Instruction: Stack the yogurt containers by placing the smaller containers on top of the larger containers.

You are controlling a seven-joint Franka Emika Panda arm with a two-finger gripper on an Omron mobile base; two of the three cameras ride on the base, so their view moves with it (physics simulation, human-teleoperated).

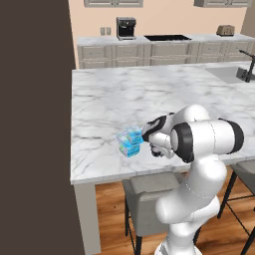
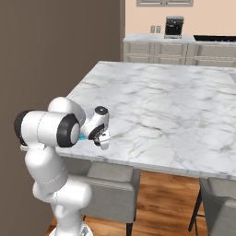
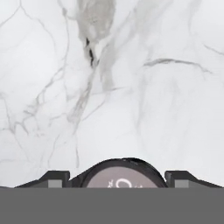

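Gripper (image 3: 118,181) low over the marble, fingers (image 3: 52,178) either side of the cup (image 3: 119,175). Jaws wide, look to bracket it; can't tell if they're actually pinching it. From the left base cam the blue pack (image 1: 130,141) sits near the counter (image 1: 149,89) front edge, just beside my hand. I'd say we're at the pick step for the cup. Next: confirm grip, lift straight, shift over pack top, set down centred.

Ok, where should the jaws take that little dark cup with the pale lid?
On its round side wall, coming from the lid side: the dark cup shows its lid to the hand and sits centred between the fingertips.
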